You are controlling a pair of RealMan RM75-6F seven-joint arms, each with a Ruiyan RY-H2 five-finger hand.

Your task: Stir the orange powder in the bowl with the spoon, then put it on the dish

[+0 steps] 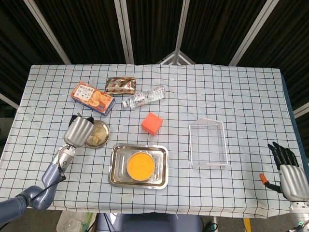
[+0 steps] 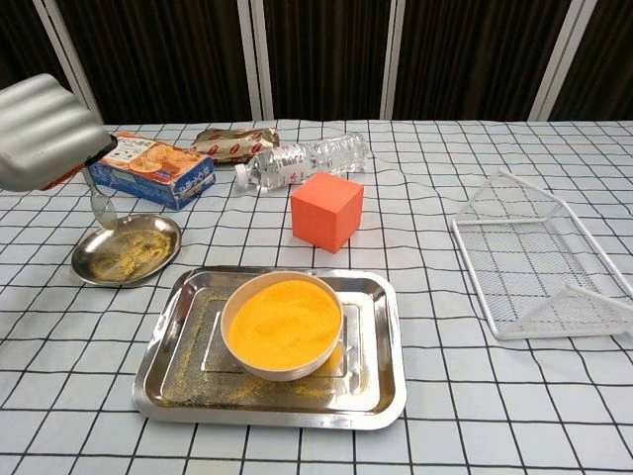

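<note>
From the head camera I saw my left hand (image 1: 78, 131), a ribbed silver shell, at the left rim of the round metal dish (image 1: 100, 135), fingers curled under so the grip was hidden. The bowl (image 1: 140, 165) of orange powder sat in a shiny rectangular tray (image 1: 116, 169) on the checked cloth. My right hand (image 1: 288, 175) hung off the table's right edge, dark fingers spread, holding nothing. From the chest camera the left hand (image 2: 45, 131) gripped the spoon (image 2: 99, 201), its handle hanging down and its bowl just above the powder-dusted dish (image 2: 129, 250). The powder (image 2: 284, 323) lay smooth and matte. Behind stood an orange cube (image 2: 326, 210) and a wire basket (image 2: 539, 267).
</note>
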